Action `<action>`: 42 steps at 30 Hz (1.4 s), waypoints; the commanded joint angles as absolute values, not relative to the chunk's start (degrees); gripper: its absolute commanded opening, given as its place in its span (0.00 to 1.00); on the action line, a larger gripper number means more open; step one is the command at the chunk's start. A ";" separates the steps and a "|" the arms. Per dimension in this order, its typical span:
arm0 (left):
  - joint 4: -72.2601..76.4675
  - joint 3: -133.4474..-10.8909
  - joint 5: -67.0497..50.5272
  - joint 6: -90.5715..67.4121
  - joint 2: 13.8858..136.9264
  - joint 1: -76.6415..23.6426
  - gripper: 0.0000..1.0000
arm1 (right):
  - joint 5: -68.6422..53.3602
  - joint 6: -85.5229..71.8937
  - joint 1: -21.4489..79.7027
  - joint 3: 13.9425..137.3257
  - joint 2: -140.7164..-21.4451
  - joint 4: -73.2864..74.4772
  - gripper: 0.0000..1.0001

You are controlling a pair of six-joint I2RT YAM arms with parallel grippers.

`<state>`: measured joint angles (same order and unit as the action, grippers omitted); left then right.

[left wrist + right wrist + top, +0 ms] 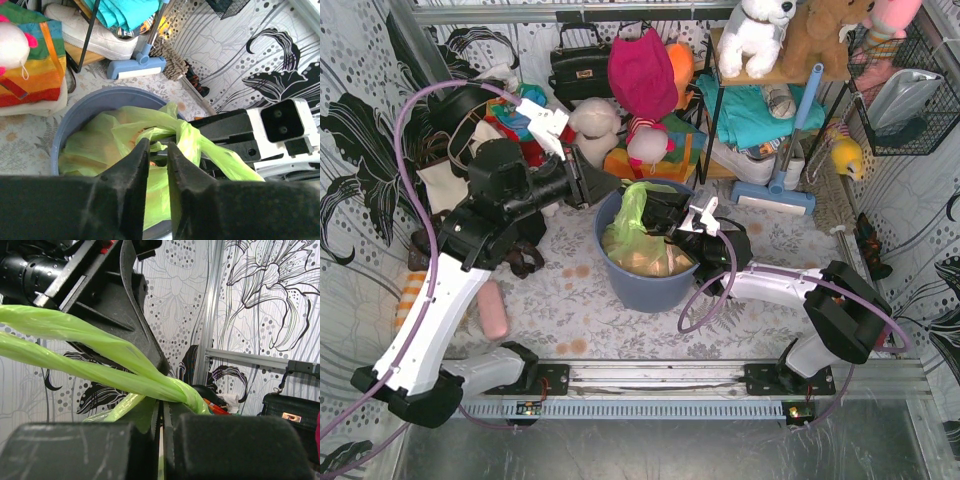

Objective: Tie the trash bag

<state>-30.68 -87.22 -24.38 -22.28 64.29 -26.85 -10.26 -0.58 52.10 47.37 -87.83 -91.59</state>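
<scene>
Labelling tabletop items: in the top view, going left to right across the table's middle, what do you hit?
pink cylinder → blue-grey bin with the trash bag in it → right arm's elbow

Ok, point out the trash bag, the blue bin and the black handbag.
trash bag (632, 208), top external view, on the raised green neck above the bin.
blue bin (645, 290), top external view, on its near outer wall.
black handbag (580, 72), top external view, on its front face.
</scene>
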 commanded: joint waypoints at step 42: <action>-22.61 -85.25 -26.81 -25.57 63.65 -26.37 0.00 | -9.26 -0.47 52.45 44.43 -88.13 -97.47 0.00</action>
<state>-26.11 -85.01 -26.17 -25.69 64.71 -26.57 -9.76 -0.56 52.10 46.59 -87.15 -91.61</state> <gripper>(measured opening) 0.008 0.045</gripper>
